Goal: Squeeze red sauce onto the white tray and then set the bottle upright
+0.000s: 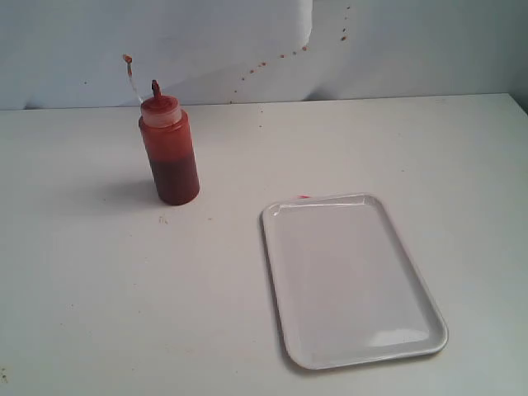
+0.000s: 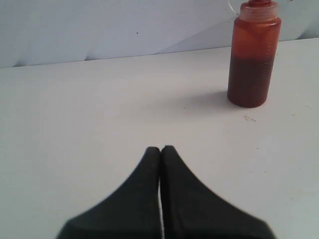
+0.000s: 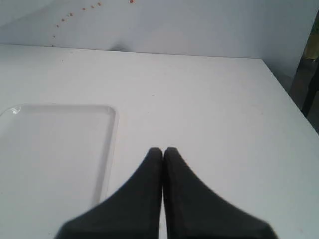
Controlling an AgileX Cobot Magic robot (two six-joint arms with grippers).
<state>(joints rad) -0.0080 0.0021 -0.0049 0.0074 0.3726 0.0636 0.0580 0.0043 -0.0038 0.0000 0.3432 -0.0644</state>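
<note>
The bottle (image 1: 170,153) stands upright on the table at the back left, its red sauce (image 1: 175,180) showing dark through the lower wall; its nozzle points up and the tethered tip cap hangs off to one side. The white tray (image 1: 355,280) lies flat at the right front, bare of sauce. Neither arm shows in the exterior view. My left gripper (image 2: 160,148) is shut on nothing, well short of the bottle (image 2: 252,57). My right gripper (image 3: 163,149) is shut and empty too, beside the white tray (image 3: 55,144).
Small red spatter marks dot the back wall (image 1: 280,56), and a tiny red smear sits by the tray's far edge (image 1: 303,196). The table's right edge (image 3: 286,94) drops off near the right gripper, with a dark post (image 3: 306,64) beyond it.
</note>
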